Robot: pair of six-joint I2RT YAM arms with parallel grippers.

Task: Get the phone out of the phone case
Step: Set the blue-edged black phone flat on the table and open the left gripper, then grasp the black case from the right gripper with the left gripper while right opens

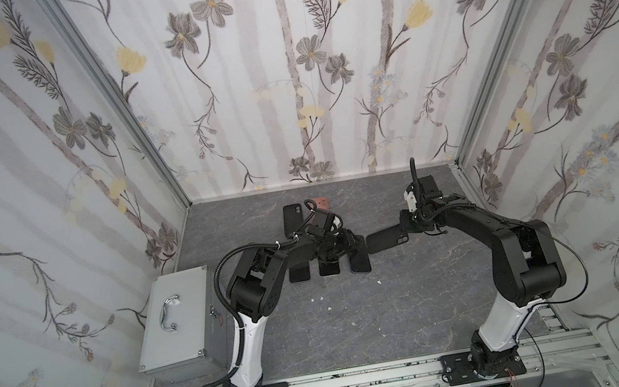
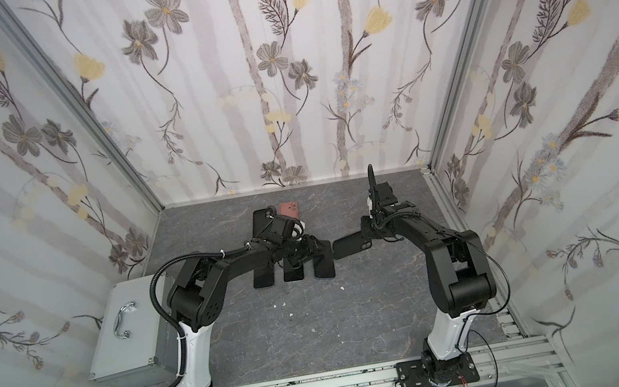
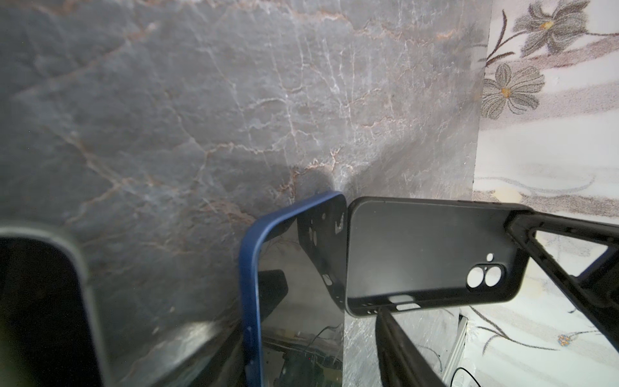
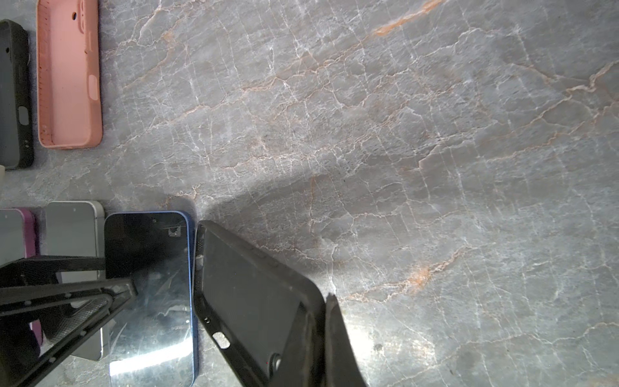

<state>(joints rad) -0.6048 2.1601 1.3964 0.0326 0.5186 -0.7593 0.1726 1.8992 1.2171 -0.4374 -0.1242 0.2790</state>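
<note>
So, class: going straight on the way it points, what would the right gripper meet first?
Probably the blue phone, just beyond the black case the right gripper holds; relative height is unclear.

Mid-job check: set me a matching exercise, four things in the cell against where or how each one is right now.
Things:
1. right gripper
2. pink case
3. blue-edged phone
4. metal box

States:
A. lying screen up, at the phone row's end nearest the right arm
B. closed, handle on top, beside the left arm
C. shut on the rim of an empty black case
D. empty, at the back of the table

Pairs: 1-C, 2-D, 3-A, 4-B
</note>
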